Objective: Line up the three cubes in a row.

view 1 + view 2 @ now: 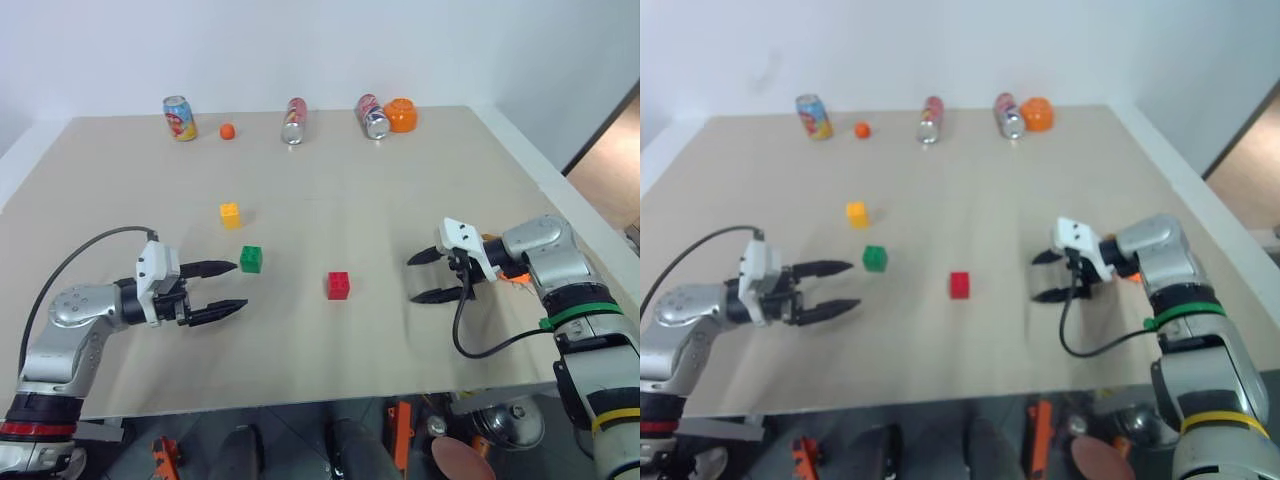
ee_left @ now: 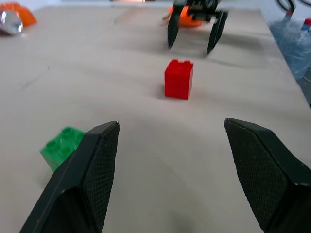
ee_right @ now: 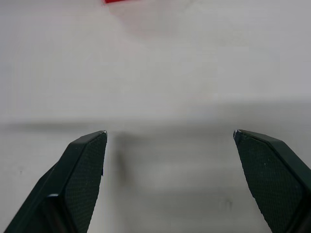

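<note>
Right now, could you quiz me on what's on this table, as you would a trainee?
1. True or false: the red cube lies between the left gripper and the right gripper.
2. Which cube sits nearest the left gripper: A yellow cube, B green cube, C red?
3. How many cans stand or lie along the far edge?

Key: 1 true; 2 B; 3 three.

You can see the red cube (image 3: 124, 1) cut off by the right wrist view's edge to a thin blurred strip, the left gripper's finger (image 2: 82, 179) covering part of the green cube (image 2: 60, 147).
</note>
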Robot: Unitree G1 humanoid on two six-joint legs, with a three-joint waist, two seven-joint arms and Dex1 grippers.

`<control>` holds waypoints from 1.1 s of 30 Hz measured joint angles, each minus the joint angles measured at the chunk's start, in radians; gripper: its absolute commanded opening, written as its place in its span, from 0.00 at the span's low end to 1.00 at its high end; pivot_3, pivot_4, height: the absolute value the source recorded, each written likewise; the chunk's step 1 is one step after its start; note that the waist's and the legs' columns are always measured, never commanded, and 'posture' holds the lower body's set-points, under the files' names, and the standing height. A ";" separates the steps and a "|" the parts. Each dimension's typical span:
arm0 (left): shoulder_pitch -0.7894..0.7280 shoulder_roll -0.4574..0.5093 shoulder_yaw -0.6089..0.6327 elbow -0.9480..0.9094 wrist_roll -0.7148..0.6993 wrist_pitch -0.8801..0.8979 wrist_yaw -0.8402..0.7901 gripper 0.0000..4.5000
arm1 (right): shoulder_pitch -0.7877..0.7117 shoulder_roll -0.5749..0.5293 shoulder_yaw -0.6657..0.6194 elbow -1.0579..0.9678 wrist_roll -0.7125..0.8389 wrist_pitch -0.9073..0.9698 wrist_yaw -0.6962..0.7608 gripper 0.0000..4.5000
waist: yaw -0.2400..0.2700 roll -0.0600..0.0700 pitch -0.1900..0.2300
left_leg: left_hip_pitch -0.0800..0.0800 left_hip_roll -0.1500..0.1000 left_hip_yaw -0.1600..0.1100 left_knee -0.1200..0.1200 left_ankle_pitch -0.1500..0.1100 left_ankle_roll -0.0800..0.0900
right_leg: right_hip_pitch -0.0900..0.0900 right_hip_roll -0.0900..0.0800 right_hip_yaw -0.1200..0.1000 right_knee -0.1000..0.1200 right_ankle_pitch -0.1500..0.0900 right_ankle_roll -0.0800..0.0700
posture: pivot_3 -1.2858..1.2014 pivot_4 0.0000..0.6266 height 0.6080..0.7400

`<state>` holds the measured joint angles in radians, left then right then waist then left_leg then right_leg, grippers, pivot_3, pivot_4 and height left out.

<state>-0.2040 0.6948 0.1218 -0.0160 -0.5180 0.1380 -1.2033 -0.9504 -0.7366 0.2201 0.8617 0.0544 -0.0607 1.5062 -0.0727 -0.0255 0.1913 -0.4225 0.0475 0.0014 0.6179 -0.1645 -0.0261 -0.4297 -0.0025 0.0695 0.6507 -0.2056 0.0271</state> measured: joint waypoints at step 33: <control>-0.330 -0.061 -0.050 0.615 0.172 -0.165 -0.056 0.79 | 0.275 0.177 -0.173 -0.879 0.369 0.565 -0.328 0.96 | 0.026 -0.004 -0.003 | -0.011 0.001 -0.001 0.005 0.001 0.000 | -0.011 0.004 0.002 0.002 0.006 0.002 | 0.52 0.24 1.00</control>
<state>-0.5341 0.6335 0.0716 0.5990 -0.3459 -0.0273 -1.2594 -0.6754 -0.5594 0.0468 -0.0173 0.4233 0.5038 1.1784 -0.0470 -0.0297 0.1888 -0.4338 0.0486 0.0005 0.6233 -0.1635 -0.0262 -0.4406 0.0019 0.0714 0.6531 -0.1999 0.0290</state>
